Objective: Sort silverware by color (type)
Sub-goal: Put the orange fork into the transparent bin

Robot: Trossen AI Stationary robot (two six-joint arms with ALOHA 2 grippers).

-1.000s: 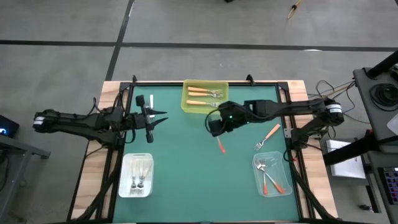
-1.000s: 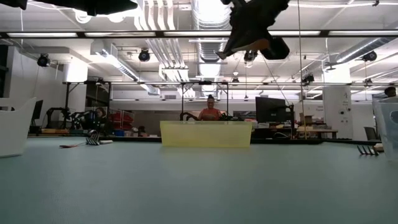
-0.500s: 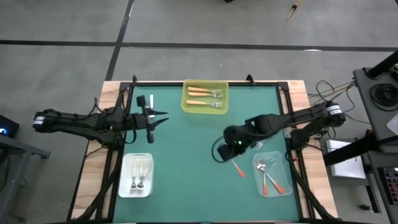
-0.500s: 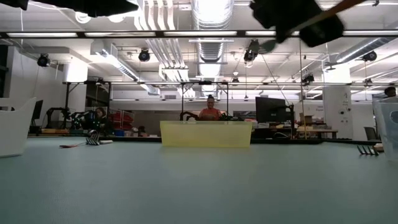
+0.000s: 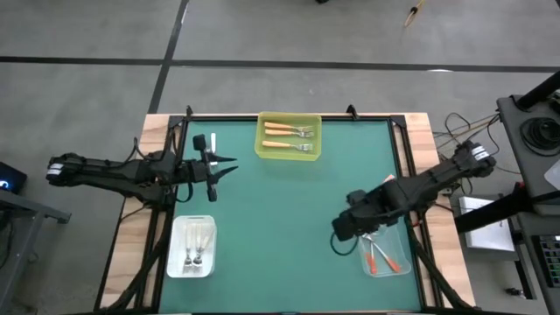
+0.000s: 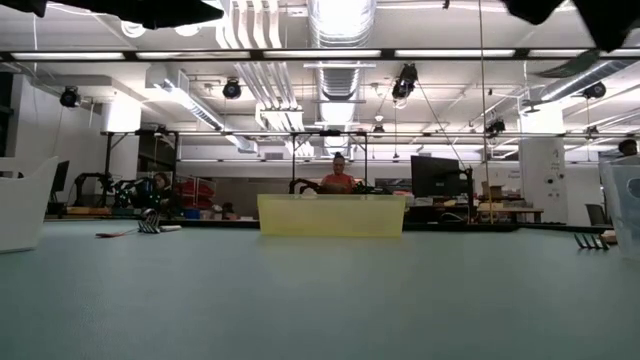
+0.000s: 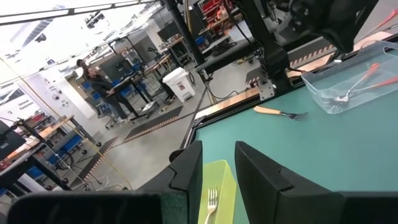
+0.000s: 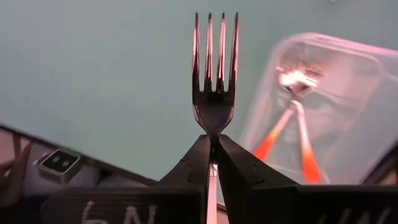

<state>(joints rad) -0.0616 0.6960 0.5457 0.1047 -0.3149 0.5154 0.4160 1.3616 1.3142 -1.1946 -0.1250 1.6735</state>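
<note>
The right pincer point(image 8: 211, 158) is clamped on a fork point(image 8: 214, 74), tines pointing forward, above the worktop point(image 5: 280, 210) just beside the clear tray point(image 5: 398, 262) holding red-orange forks point(image 5: 381, 255). Writing on the pincer housing is partly readable, roughly "6N". The left pincer point(image 7: 217, 165) hangs slightly parted and empty near the yellow tray point(image 5: 289, 136).
</note>
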